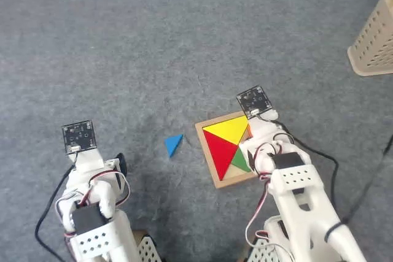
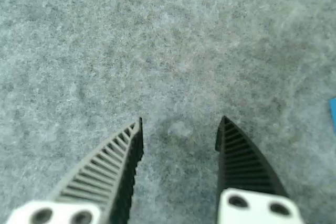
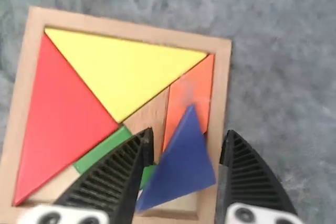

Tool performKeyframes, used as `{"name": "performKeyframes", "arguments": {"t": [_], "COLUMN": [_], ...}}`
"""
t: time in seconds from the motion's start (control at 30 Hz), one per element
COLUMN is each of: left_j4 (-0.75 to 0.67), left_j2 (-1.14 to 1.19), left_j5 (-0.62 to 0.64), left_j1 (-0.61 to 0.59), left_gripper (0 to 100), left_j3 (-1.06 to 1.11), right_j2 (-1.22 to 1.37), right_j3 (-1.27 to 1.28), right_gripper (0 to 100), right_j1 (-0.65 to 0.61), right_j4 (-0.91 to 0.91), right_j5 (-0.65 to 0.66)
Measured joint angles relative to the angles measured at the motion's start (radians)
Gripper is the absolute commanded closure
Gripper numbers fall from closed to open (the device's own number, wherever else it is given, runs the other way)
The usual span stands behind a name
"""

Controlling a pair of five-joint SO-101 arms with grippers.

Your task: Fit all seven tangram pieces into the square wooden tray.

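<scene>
The right gripper (image 3: 189,131) pinches the dark blue triangle (image 3: 181,166) between its jaws above the wooden tray (image 3: 131,24), overlapping the orange piece (image 3: 191,98); the yellow triangle (image 3: 126,72), red triangle (image 3: 58,124) and green piece (image 3: 102,150) sit in place. In the high view the light blue triangle (image 1: 174,145) lies on the carpet (image 1: 184,59) at nine o'clock of the tray; the left gripper (image 2: 181,119), jaws spread and empty, hangs over the carpet farther out, toward eight o'clock. The dark blue triangle looks askew to the bare gap; let go like this, it would likely ride up on the orange piece or the rim; pushing it down could shift the seated pieces.
</scene>
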Motion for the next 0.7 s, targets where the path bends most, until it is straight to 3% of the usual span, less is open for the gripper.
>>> {"name": "performKeyframes", "arguments": {"t": [0.27,0.53,0.7], "left_j4": [0.000,0.000,0.000], "left_j2": [0.000,0.000,0.000], "left_j5": [0.000,0.000,0.000], "left_j1": [0.000,0.000,0.000], "left_gripper": [78,78,78], "left_j3": [0.000,0.000,0.000], "right_j2": [0.094,0.098,0.098], "right_j3": [-0.017,-0.035,-0.057], "right_gripper": [90.5,91.5,91.5], "right_j1": [-0.002,0.009,0.104], "right_j4": [0.000,0.071,0.115], "right_j5": [0.003,0.005,-0.037]}}
